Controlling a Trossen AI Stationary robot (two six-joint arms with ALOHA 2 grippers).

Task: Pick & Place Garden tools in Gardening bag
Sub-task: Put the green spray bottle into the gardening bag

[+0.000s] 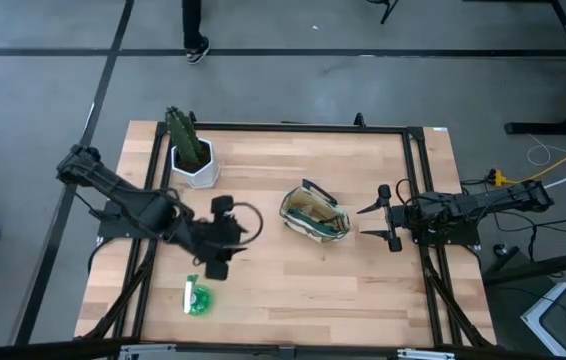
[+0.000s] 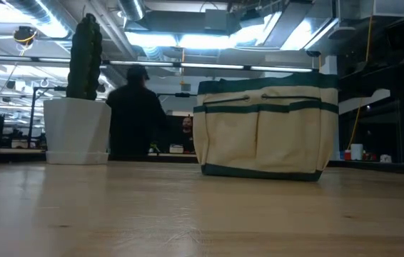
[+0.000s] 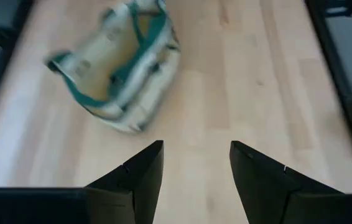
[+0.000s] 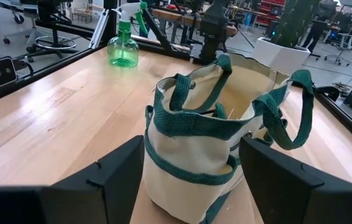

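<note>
High view: gardening bag (image 1: 315,216) between left claw (image 1: 225,236) and right claw (image 1: 387,220), both spread, empty.

Left hand (image 1: 225,238) (fingers parted) and right hand (image 1: 383,218) both gape.

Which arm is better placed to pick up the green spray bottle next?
Left. The left gripper, open, sits close to the green spray bottle; the right gripper waits beyond the gardening bag.

The gardening bag (image 4: 208,140) was coarse woven tan cloth with ribbed green webbing trim. Beneath it, the table (image 1: 293,280) was pale, smooth planked wood. Beyond the bag, a green spray bottle (image 4: 123,48) looked like glossy translucent plastic.
</note>
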